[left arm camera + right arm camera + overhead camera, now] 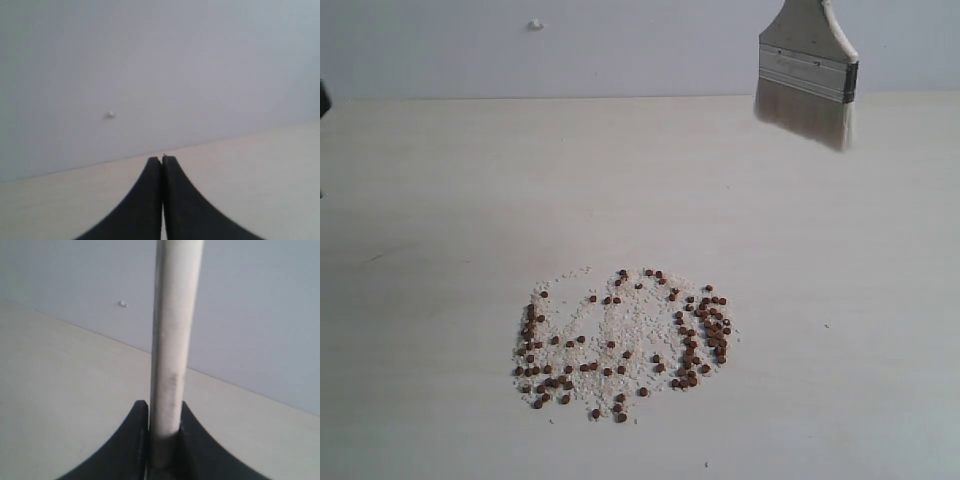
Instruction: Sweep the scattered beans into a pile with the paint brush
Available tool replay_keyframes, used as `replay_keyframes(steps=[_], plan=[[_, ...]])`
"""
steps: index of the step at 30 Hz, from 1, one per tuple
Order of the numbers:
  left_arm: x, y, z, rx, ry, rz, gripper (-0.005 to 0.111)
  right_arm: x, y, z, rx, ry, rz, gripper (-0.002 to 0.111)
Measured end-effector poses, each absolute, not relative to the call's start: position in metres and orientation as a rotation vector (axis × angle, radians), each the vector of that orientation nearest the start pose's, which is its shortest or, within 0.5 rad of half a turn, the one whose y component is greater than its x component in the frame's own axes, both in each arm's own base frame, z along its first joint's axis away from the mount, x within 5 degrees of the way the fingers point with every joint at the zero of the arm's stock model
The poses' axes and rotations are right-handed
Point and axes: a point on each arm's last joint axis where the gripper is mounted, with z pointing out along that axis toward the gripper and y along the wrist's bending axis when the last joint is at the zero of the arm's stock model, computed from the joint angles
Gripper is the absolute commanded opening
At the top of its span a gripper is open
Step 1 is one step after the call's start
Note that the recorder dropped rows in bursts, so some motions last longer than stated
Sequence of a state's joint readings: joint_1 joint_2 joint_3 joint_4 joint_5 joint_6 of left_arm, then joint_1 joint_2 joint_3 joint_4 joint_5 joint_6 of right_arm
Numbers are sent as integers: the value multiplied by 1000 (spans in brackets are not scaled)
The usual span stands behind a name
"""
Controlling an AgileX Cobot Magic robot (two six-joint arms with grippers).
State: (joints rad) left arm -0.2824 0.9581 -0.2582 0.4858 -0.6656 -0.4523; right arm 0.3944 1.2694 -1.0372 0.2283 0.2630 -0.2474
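Note:
The beans (620, 345), tiny reddish-brown rounds mixed with fine white grains, lie in a loose patch on the pale table (440, 200), densest along its right side (705, 335). The paint brush (807, 75) hangs in the air at the upper right, bristles down, well above and behind the beans. Its pale handle (172, 340) runs edge-on between the black fingers of my right gripper (165, 407), which is shut on it. My left gripper (161, 160) is shut on nothing, its fingertips touching, above bare table. Of my grippers, only a bit of the left one shows in the exterior view.
A grey-white wall (570, 45) rises behind the table's far edge, with a small white bump (535, 24) on it. Bare tabletop surrounds the bean patch on every side. A dark sliver (323, 98) shows at the left border.

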Motion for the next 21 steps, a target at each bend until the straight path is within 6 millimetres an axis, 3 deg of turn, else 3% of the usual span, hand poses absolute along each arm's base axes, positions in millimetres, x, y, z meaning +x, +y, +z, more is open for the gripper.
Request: replay_keyframes(steps=[2,7,21], plan=[[136,-58,242,309,1488,-436,0,258,113,356,-443,1924,304,0],[103,-34,236,165,1395,-348,0,246,109,358,-423,1923,322,0],[56,-10,239,67,1302,-214,0,233,104,351,-428,1963,332,0]])
